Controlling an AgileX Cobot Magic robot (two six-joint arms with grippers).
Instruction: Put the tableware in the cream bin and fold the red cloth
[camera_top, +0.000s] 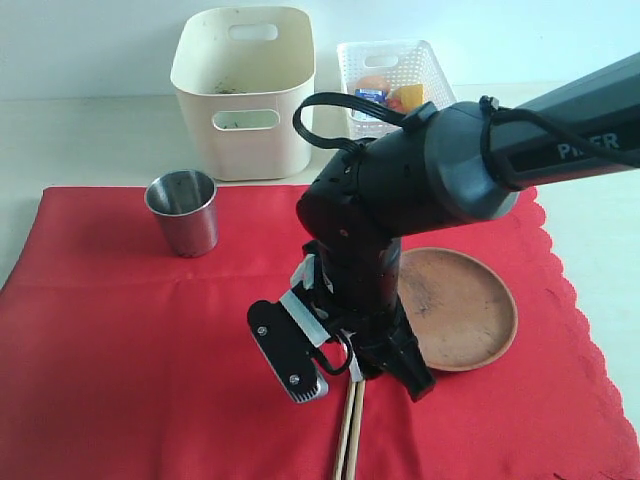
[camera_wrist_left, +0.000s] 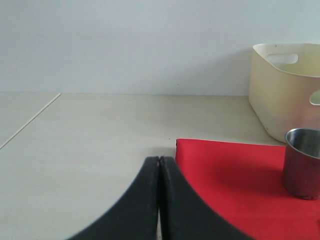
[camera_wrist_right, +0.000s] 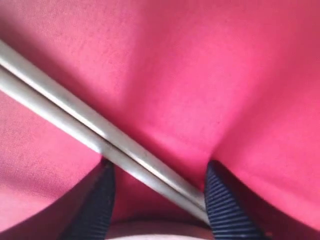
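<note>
The right fingers (camera_wrist_right: 106, 200) stand apart astride the wooden chopsticks (camera_wrist_right: 75, 120), not clamping them, on the red cloth (camera_wrist_right: 210, 75) near its middle, the brown plate (camera_top: 460, 305) just beside. The left fingers (camera_wrist_left: 145, 200) are pressed together, empty, over the desk (camera_wrist_left: 90, 140) by a cloth corner. The steel cup (camera_top: 183, 210) stands near the cloth's back edge, the cream bin (camera_top: 243, 95) beyond it.
</note>
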